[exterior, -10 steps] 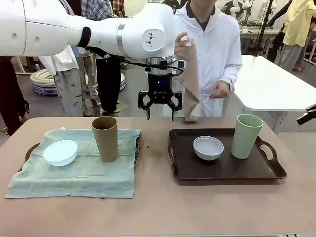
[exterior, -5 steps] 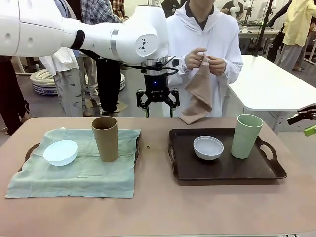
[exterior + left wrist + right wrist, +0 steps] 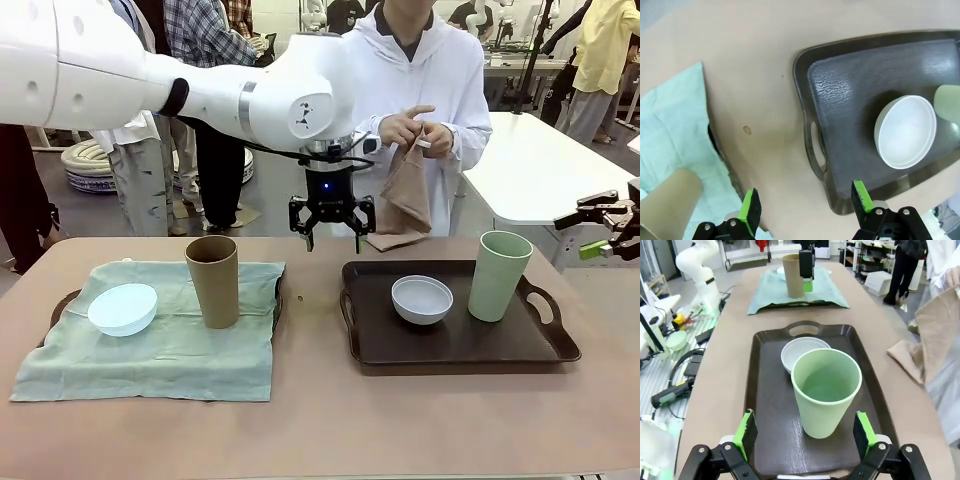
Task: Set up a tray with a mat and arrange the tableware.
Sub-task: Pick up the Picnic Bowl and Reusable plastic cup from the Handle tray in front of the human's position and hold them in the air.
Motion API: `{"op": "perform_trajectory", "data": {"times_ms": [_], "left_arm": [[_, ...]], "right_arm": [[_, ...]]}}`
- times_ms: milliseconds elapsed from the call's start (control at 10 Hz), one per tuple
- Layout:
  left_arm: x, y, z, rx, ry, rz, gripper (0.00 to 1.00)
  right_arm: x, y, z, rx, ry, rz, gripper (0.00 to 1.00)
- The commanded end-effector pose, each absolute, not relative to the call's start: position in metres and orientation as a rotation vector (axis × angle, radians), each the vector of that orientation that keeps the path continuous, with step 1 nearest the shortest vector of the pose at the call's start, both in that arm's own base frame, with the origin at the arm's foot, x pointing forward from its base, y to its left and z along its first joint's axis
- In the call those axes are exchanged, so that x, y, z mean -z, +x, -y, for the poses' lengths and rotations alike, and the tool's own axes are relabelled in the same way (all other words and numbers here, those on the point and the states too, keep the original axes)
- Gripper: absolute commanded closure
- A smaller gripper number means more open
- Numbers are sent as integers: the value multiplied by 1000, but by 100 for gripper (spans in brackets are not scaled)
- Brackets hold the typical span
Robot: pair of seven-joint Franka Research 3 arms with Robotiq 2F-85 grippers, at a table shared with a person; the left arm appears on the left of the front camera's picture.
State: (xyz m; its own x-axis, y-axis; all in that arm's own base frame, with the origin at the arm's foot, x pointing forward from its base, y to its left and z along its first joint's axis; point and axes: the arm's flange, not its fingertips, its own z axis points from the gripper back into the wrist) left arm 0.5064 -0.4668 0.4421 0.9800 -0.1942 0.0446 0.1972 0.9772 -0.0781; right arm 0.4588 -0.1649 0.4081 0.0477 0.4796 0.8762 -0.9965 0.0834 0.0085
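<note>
Brown bare table (image 3: 310, 330) between green mat (image 3: 160, 355) and dark tray (image 3: 352, 335) rim; left gripper (image 3: 334, 243), right gripper (image 3: 805, 434) spread, empty.

My right gripper (image 3: 804, 434): green tumbler (image 3: 826, 390) blocks 12 o'clock, bowl (image 3: 802, 351) behind it; bare tray (image 3: 767, 405) at 10 o'clock.

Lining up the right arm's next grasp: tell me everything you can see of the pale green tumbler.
The pale green tumbler is tall, handleless, matte and plastic-looking, tapering to a narrower base. It stands upright and empty at the right end of the dark tray, beside the pale bowl, a gap between them. The open right claw faces it without touching.
</note>
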Motion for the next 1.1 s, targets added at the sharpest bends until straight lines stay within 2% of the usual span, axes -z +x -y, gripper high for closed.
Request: {"op": "perform_trajectory", "data": {"times_ms": [0, 1000], "left_arm": [[-437, 511, 484, 232, -52, 78, 5], [-419, 487, 547, 345, -36, 79, 5]], "right_arm": [[-397, 455, 153, -1330, 760, 872, 0], [-348, 482, 110, -1352, 814, 768, 0]]}}
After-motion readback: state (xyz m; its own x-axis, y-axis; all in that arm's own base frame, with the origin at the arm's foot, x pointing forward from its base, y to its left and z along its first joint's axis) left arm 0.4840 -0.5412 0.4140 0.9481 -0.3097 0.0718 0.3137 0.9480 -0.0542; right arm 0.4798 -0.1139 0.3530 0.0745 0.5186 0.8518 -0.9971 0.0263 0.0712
